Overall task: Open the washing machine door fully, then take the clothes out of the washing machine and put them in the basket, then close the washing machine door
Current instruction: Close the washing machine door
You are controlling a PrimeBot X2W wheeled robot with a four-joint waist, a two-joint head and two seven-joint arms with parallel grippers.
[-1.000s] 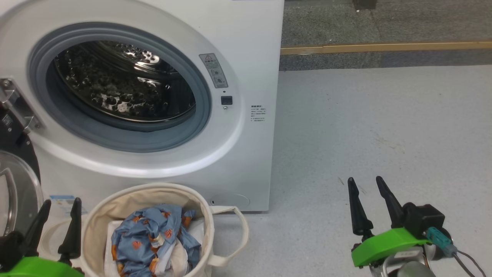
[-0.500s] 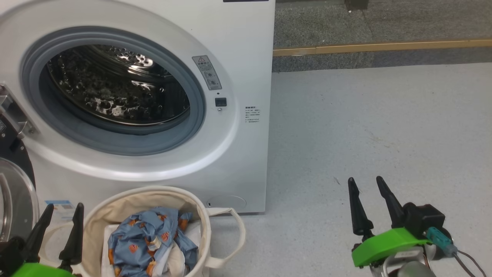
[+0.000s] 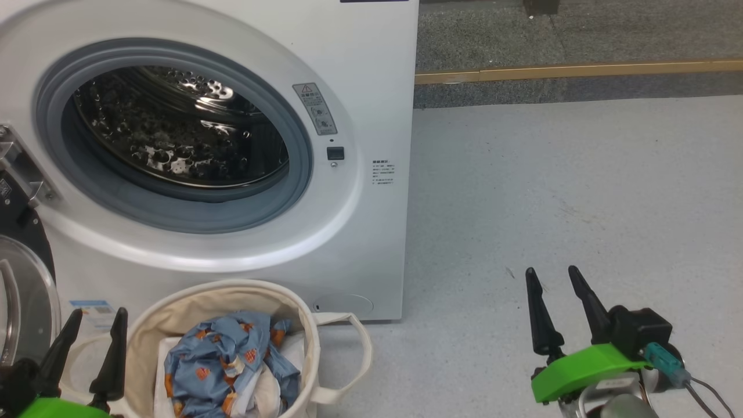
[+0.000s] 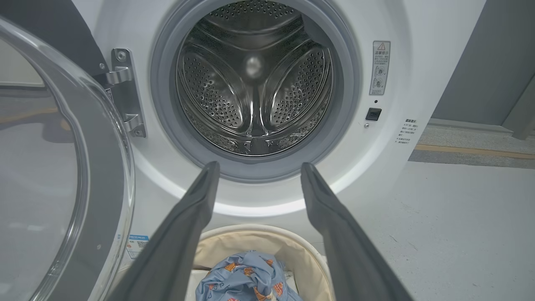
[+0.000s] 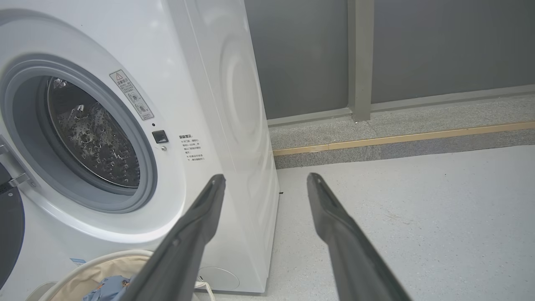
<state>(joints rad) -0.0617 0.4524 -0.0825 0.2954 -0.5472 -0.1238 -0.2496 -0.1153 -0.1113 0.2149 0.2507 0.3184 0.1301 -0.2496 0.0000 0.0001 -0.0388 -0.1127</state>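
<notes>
Head view is giving us the wide picture. The washing machine (image 3: 360, 244) is filling the upper left of the frame, a white box with its round mouth gaping. The washing machine door (image 3: 29, 290) is hanging open at the far left edge, all glossy black rim and bulging clear glass. Bottom left, the basket (image 3: 191, 313) is sitting on the floor (image 3: 551, 174) just in front of the machine. It's round, cream canvas, with a loop handle (image 3: 339, 317) sticking out on its right. The clothes (image 3: 220, 360) are lying crumpled inside it, soft blue fabric with small orange prints, over something white.

The left end effector (image 3: 98, 314) is showing at the bottom left corner, just beside the basket. Its two dark tapered fingers (image 3: 110, 354) are spread wide and gripping nothing. The right end effector (image 3: 551, 270) is hovering at the lower right over speckled grey floor, well apart from the machine, likewise spread wide and carrying nothing.

Left wrist view is looking straight into the drum (image 4: 255, 83), which the head view is only catching at a slant. Here it's gleaming perforated steel with raised ribs running to the centre. This view is also showing the bright metal hinge (image 4: 125, 96) at the left and the full ring of the matte grey rubber seal (image 4: 165, 104).

Right wrist view is adding the machine's smooth side panel (image 5: 238, 104), pressed with faint round rings. Beyond it we're seeing a flat grey wall (image 5: 301, 50) and a wooden strip (image 5: 418, 136) running along a rough stone kerb.
</notes>
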